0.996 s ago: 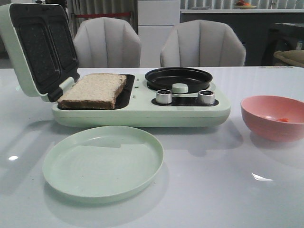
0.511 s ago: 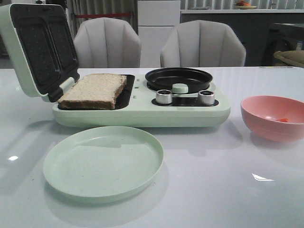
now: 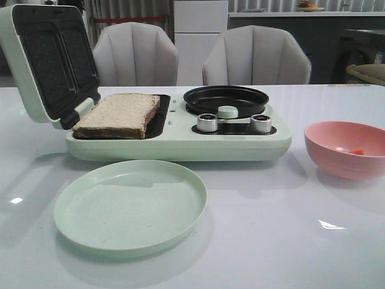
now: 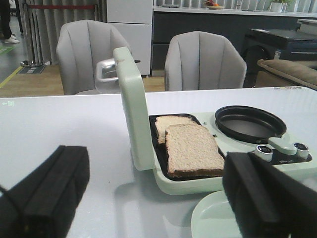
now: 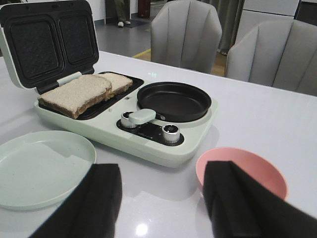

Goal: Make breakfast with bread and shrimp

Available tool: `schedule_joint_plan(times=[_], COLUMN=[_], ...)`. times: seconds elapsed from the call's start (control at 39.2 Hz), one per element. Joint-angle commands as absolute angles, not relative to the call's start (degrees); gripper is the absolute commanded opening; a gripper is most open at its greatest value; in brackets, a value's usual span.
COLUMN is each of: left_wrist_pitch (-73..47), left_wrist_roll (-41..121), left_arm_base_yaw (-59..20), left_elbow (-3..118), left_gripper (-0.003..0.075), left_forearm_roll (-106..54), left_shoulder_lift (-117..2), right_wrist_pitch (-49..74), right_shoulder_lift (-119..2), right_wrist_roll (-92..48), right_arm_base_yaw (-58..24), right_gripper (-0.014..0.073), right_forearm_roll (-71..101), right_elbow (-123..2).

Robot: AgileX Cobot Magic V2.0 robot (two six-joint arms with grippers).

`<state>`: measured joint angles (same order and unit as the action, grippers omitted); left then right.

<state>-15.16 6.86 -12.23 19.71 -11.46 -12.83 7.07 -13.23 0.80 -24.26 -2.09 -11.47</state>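
Note:
Two slices of bread [image 4: 190,148] lie side by side on the dark plate of the pale green sandwich maker [image 3: 180,144], whose lid [image 3: 45,63] stands open. They also show in the front view [image 3: 120,114] and the right wrist view [image 5: 74,94]. A small orange shrimp [image 3: 359,152] lies in the pink bowl [image 3: 337,144] at the right. My left gripper [image 4: 158,198] is open and empty, in front of the maker's left end. My right gripper [image 5: 161,198] is open and empty above the table, between the green plate and the pink bowl [image 5: 247,161]. Neither gripper shows in the front view.
An empty pale green plate [image 3: 130,205] lies in front of the maker. A black round pan [image 3: 225,98] sits on the maker's right half, with two silver knobs [image 3: 207,123] before it. Two grey chairs [image 3: 255,57] stand behind the table.

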Motion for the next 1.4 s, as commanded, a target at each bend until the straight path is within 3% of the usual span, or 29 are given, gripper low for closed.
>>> schedule_joint_plan(times=[0.0,1.38], left_wrist_pitch=[-10.4,-10.0], left_wrist_roll=[6.7,6.7], left_arm_base_yaw=[-12.2,-12.2], left_elbow=[21.3,21.4], left_gripper=[0.0604,0.0604], left_forearm_roll=[-12.2,-16.2], left_shoulder_lift=[-13.3,-13.9], right_wrist_pitch=[0.4,0.4], right_shoulder_lift=[-13.5,-13.5], right_wrist_roll=[0.8,0.8], right_arm_base_yaw=[-24.3,-24.3], right_gripper=[0.0470,0.0470], right_forearm_roll=[-2.5,-2.5], right_elbow=[-12.9,-12.9])
